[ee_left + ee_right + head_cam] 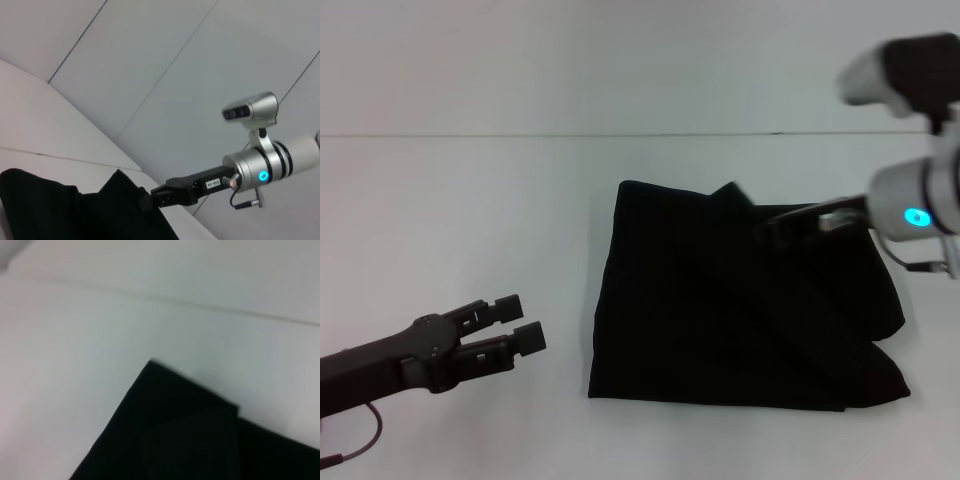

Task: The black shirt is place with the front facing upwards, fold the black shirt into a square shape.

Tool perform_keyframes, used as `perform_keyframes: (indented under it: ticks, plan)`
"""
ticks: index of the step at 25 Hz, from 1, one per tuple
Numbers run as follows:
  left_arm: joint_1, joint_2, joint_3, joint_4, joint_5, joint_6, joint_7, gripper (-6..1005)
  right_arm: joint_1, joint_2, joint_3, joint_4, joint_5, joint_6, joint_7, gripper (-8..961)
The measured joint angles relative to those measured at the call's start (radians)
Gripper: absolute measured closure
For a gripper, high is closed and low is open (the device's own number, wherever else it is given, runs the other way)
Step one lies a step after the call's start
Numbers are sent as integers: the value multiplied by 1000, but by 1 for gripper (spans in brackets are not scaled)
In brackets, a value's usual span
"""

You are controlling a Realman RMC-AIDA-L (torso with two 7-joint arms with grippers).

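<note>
The black shirt (700, 320) lies folded into a rough rectangle at the middle right of the white table (470, 220), with no lettering showing. My right gripper (767, 228) reaches in from the right over the shirt's far right part. In the left wrist view the right gripper (146, 199) is shut on a fold of the black shirt (50, 205), which rises to a small peak beside it. My left gripper (520, 322) hovers open above the table, left of the shirt and apart from it. The right wrist view shows a far corner of the black shirt (175, 440).
The table's far edge (520, 135) meets a pale wall. Bare white table surface lies left of the shirt and beyond it. The shirt's lower right corner (880, 385) bulges unevenly.
</note>
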Motion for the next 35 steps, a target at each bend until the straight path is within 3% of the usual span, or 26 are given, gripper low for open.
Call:
perform_keyframes:
  ticks: [5,12,19,35]
  plan:
    - [2,-2,1,-13,0,-12,-1,49,-84,0,116,64,161,53,-143,933]
    - [9,-5,1,-34,0,-14,-8,49,-57,-2,292,296,251,129,-333,932]
    - [8,-9,2,-37,0,-14,-13,50,-53,-1,340,341,258,223,-362,932]
    - [1,-12,-1,-37,22,-40,-23,50,-80,-4,432,416,281,236,-403,932]
